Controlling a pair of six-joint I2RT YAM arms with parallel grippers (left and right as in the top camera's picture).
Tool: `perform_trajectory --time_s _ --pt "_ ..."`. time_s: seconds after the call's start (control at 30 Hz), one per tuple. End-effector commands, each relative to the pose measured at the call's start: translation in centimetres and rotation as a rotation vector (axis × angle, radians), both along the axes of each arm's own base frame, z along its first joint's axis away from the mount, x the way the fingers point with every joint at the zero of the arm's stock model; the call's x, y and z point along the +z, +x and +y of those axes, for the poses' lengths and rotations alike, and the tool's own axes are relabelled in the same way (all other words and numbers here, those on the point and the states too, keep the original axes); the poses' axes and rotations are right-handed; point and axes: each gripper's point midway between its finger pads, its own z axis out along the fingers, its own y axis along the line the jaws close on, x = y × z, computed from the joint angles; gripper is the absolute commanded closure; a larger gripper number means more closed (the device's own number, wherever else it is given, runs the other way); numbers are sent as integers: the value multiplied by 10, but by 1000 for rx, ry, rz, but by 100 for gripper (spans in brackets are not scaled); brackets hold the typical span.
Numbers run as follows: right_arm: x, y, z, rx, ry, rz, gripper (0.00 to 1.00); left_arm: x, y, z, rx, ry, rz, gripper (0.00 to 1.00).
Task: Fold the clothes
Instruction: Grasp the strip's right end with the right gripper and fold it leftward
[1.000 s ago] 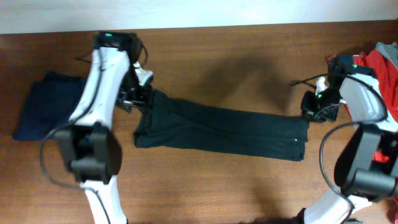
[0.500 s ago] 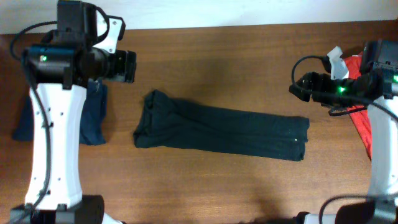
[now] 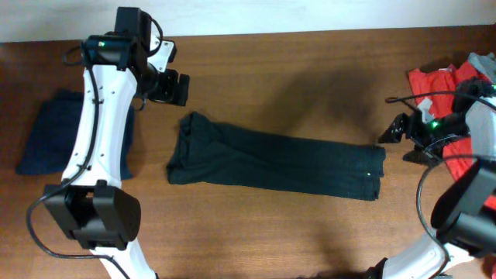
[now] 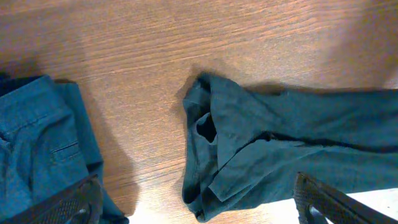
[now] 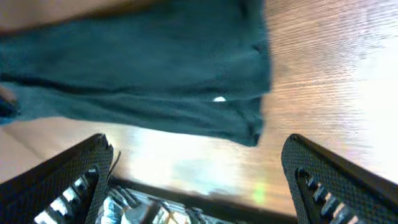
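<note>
a folded navy fabric garment (image 3: 46, 143) lies far left on the brown wooden table (image 3: 294, 70). the left gripper (image 3: 177, 87), jaws spread wide and empty, hovers near the bunched left end of the black t-shirt folded into a long strip (image 3: 279, 161), which lies flat, touching neither gripper. just beside its right end the right gripper (image 3: 397, 143) is spread too, holding nothing. a red fabric garment (image 3: 434, 81) lies behind it.

A robotics lab bench, by the look of it: a bare wood-grain counter (image 3: 294, 232) against a plain pale wall (image 3: 310, 14), a white left arm (image 3: 105, 132) and right arm (image 3: 474, 182) with exposed black cables and green status lights, and a black T-shirt (image 3: 279, 164) folded into a long strip between them.
</note>
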Motion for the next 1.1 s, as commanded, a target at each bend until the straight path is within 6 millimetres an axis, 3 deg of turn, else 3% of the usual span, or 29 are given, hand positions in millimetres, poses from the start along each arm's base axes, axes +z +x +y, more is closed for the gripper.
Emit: perform_trajectory --time_s 0.0,0.3,0.53,0.6,0.83,1.07 --pt "-30 -12 -9 63 -46 99 12 1 2 -3 -8 -17 -9 2" --pt "-75 -33 4 126 36 183 12 2 3 -3 -8 -17 -12 2" --pt "-101 -51 38 114 178 145 13 2 3 -3 -8 -17 -12 1" --pt "-109 -55 47 99 215 129 19 2 3 -3 -8 -17 -12 1" --pt "-108 -44 51 81 241 70 32 2 2 -3 -8 -17 -11 1" --pt "-110 -27 42 84 201 5 46 1 1 -3 -8 -16 -4 1"
